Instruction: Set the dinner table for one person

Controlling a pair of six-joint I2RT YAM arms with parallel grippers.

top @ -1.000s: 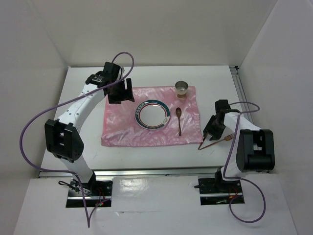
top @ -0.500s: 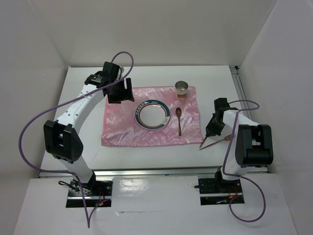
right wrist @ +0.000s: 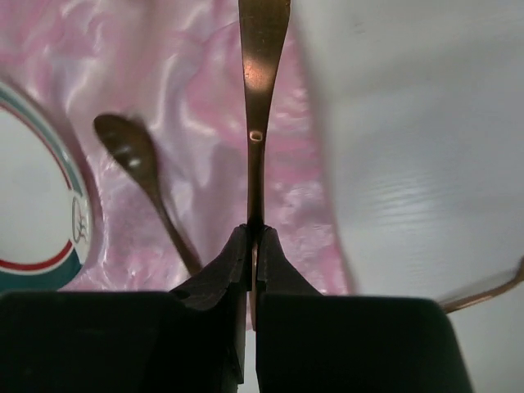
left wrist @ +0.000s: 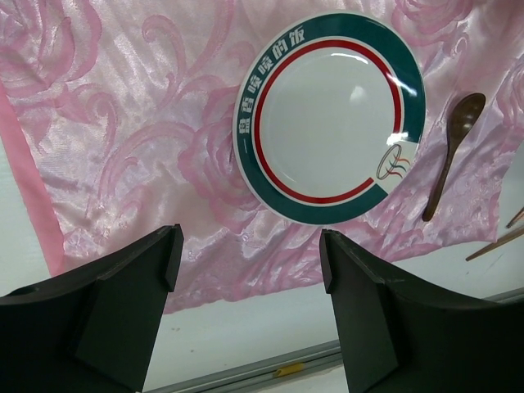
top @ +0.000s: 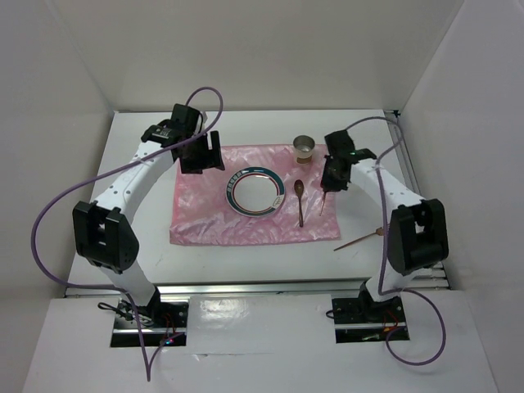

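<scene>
Pink shiny cloth (top: 205, 221) sat mid-way across the dinner table (top: 262, 127), the big white top under both arms. A teal-rimmed plate (top: 255, 193) was at the cloth's centre, a wooden spoon (top: 300, 205) on the cloth's right half, and a small metal cup (top: 304, 147) at the cloth's far right corner.

What I'd have worried about, left to right: the cloth looked slick and wrinkly, so anything dragged over it could bunch it up and shift the plate. The spoon lay close under the right gripper (right wrist: 254, 237), so a sloppy descent could knock it or drop the held piece across it. That gripper was clamped fully shut partway along a slim brown utensil (right wrist: 264, 41) (chopstick or thin handle, couldn't tell). With a pinch that narrow it could swivel or slip out. A second brown utensil (top: 358, 241) lay on bare table off the cloth's near right corner, so I figured a crooked pair was likely.

Poses: the left arm reached over the cloth's far left corner. The left gripper (top: 203, 158) was spread wide, holding nothing, its camera looking down at the plate. The right arm was folded inward, with its wrist over the cloth's right edge and the utensil sticking out past the fingers.
</scene>
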